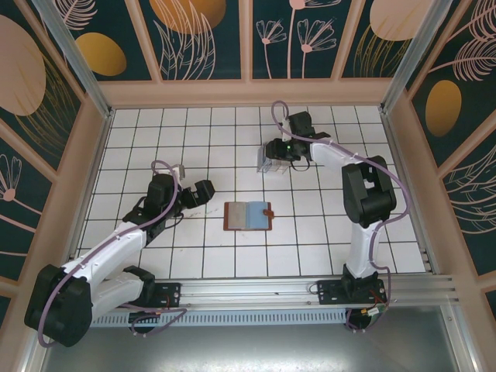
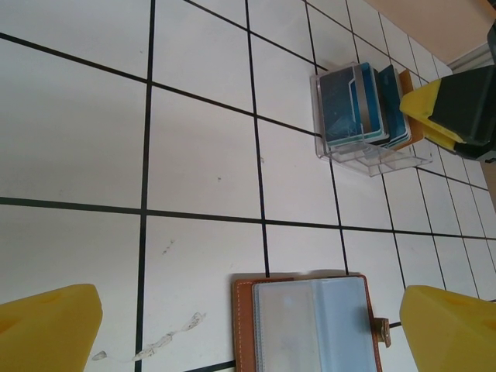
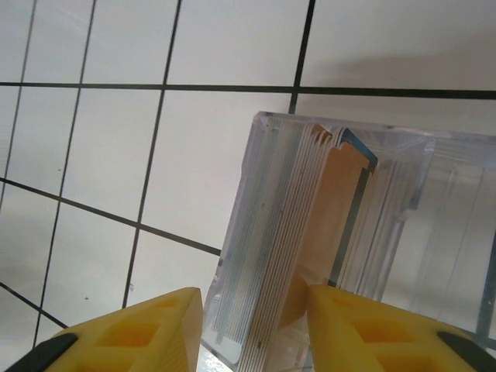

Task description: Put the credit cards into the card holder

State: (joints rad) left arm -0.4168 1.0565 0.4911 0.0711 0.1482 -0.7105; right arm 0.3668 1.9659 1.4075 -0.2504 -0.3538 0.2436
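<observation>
The card holder [image 1: 248, 215] lies open on the tiles at the centre, brown leather with clear sleeves [image 2: 310, 325]. The credit cards [image 2: 360, 108] stand on edge as a stack, mostly blue, in a clear plastic box [image 2: 372, 159] at the far middle [image 1: 273, 163]. My right gripper [image 1: 276, 152] is down at that box. In the right wrist view its yellow jaws [image 3: 256, 310] straddle part of the card stack [image 3: 294, 256], the right finger against a tan card, the left finger just off the box wall. My left gripper [image 1: 208, 194] stands wide open, left of the holder [image 2: 256, 318], holding nothing.
White tiled floor [image 1: 194, 256] with wooden walls on three sides and a metal rail along the near edge. A scuff mark [image 2: 167, 341] lies on the tile by the left gripper's finger.
</observation>
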